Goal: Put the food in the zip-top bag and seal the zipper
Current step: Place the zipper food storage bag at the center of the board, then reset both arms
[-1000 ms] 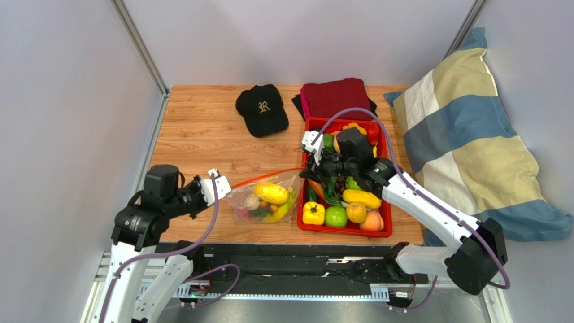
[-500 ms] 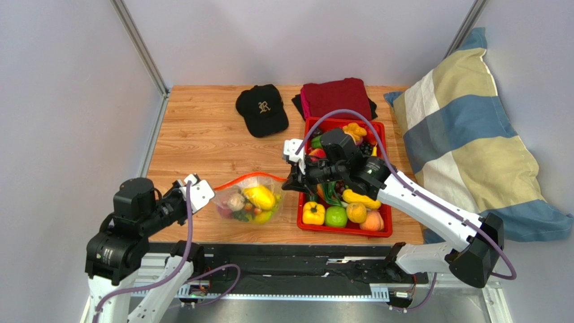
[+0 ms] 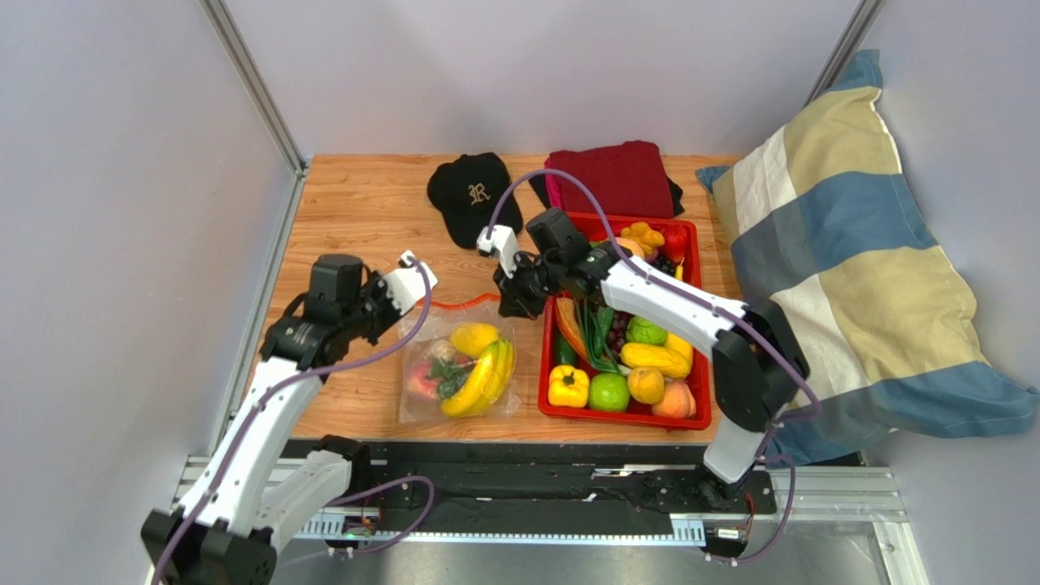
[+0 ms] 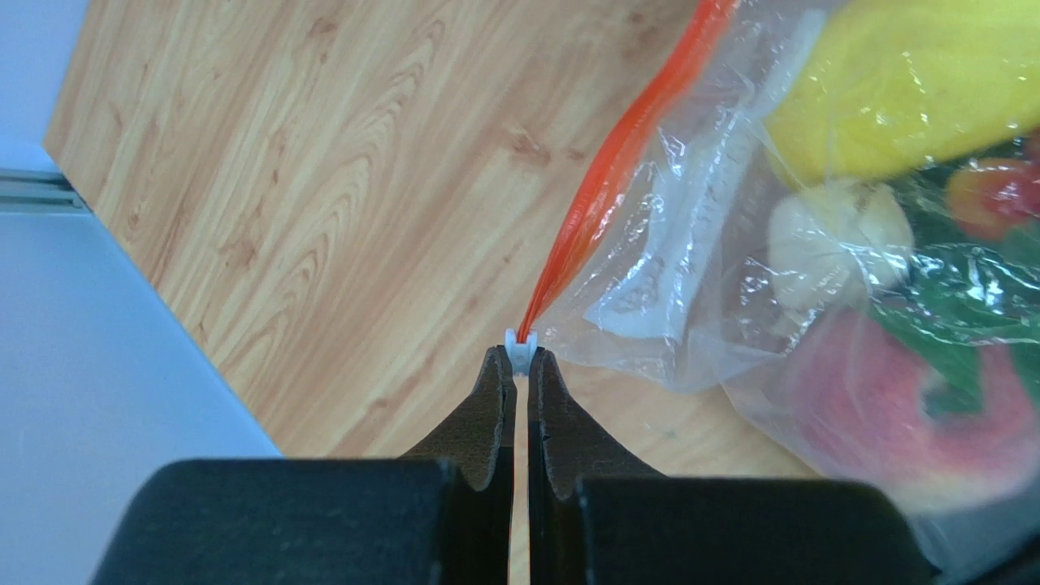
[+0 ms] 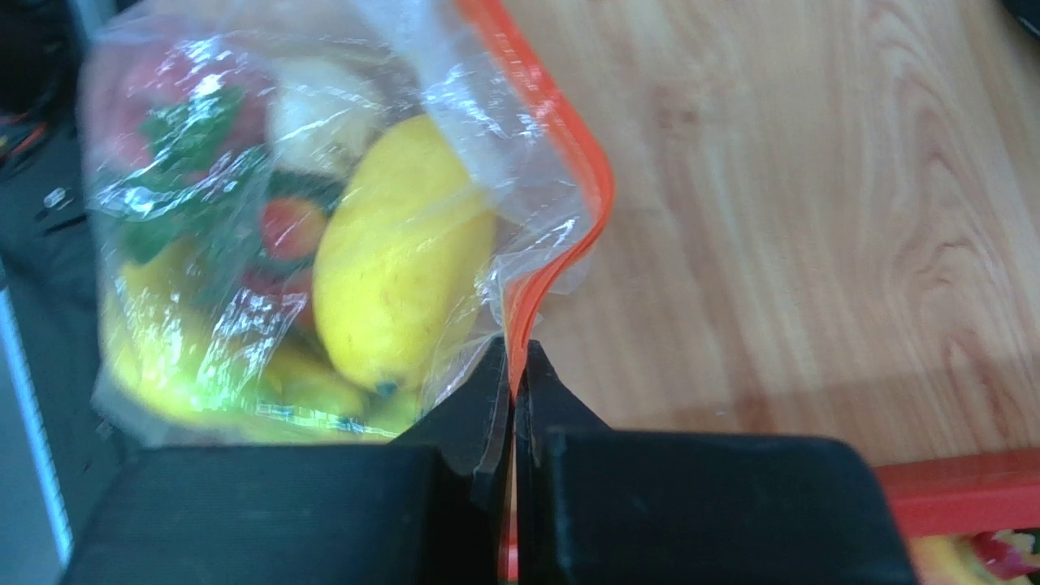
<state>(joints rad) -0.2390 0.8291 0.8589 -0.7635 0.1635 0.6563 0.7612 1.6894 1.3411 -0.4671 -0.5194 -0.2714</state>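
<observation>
The bag [image 3: 454,366], food [image 3: 482,380] inside, lies just left of the red tray [image 3: 623,421]. At its far edge the left gripper [image 4: 521,360] clamps one zipper [image 4: 617,159] end, the right gripper [image 5: 515,354] the other; sealing likely needs one sliding along it

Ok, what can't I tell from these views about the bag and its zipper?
- The zipper's middle: runs off the top edge in the left wrist view; too small overhead to judge if sealed.
- The zipper past the right tool: mostly hidden behind the tool itself in the right wrist view.
- The food in the bag: blurred and cut by the right edge in the left wrist view.
</observation>
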